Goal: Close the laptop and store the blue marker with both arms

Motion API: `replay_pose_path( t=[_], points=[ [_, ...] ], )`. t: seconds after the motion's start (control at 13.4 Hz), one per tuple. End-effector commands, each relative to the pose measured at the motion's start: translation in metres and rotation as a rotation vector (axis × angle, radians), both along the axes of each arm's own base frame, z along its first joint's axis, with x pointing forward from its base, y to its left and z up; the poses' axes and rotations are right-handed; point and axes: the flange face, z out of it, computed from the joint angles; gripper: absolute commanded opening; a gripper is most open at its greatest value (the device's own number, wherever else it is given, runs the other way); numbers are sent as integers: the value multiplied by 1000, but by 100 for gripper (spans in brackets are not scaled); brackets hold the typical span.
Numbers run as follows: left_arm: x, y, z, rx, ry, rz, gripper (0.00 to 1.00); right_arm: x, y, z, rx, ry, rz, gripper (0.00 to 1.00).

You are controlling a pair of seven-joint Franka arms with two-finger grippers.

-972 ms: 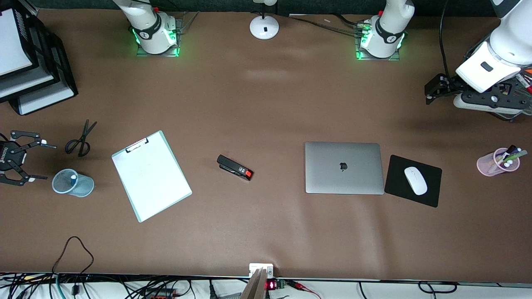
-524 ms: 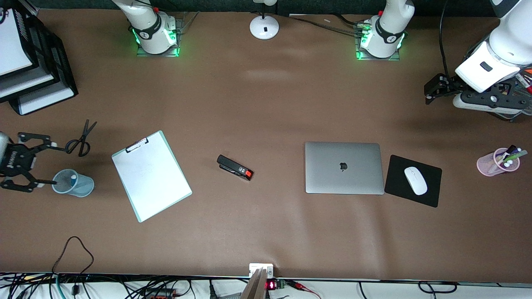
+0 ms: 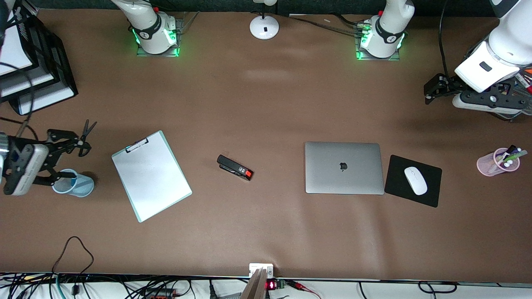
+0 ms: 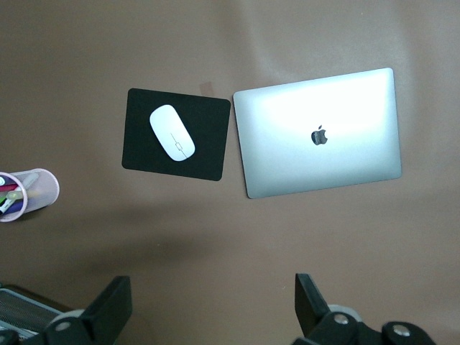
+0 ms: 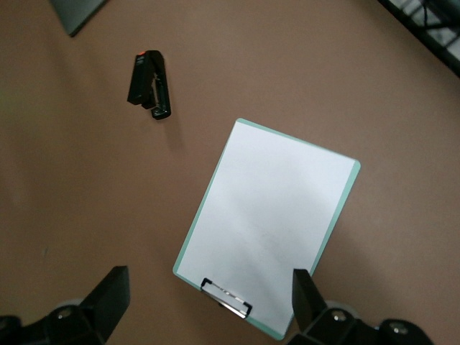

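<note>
From the front camera, the laptop lies shut on the table, lid logo up, touching or just beside the black mouse pad that carries a white mouse. The left claw hangs in the air at its own arm's end of the table, well apart from the laptop, over bare table; its arm hides most of the desk items beneath it, and only red and orange tips show at the frame edge. A pink cup of pens sits near that claw. The right claw hovers spread wide over the blue mesh cup and the scissors, partly covering both. The blue marker can be made out; the claw covers only part of the cup's mouth. A clipboard and stapler lie between the claws.

The left wrist view shows that claw's fingers apart and empty, with laptop, mouse and a cut-off pink cup below.

The right wrist view shows its fingers apart, holding nothing, over the clipboard, with the stapler nearby and one laptop corner cut off.
</note>
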Motion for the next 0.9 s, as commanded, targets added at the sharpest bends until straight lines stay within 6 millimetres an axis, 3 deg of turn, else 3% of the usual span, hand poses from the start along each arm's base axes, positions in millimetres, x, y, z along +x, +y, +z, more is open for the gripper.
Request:
replay_pose_path(
  t=[0.0, 0.15, 0.3, 0.6, 0.82],
  points=[
    [2, -3, 4, -13, -5, -15, 100, -24, 33, 14, -101, 43, -134, 100],
    [2, -3, 5, -13, -6, -15, 100, -37, 62, 23, -202, 89, -263, 100],
    [2, -3, 5, -13, -6, -16, 100, -50, 81, 20, -267, 148, -405, 100],
    [0, -2, 3, -11, 10, -13, 100, -69, 70, 18, -342, 266, -658, 100],
    [0, -1, 3, -11, 11, -19, 100, -81, 59, 37, -463, 263, -790, 100]
  ],
)
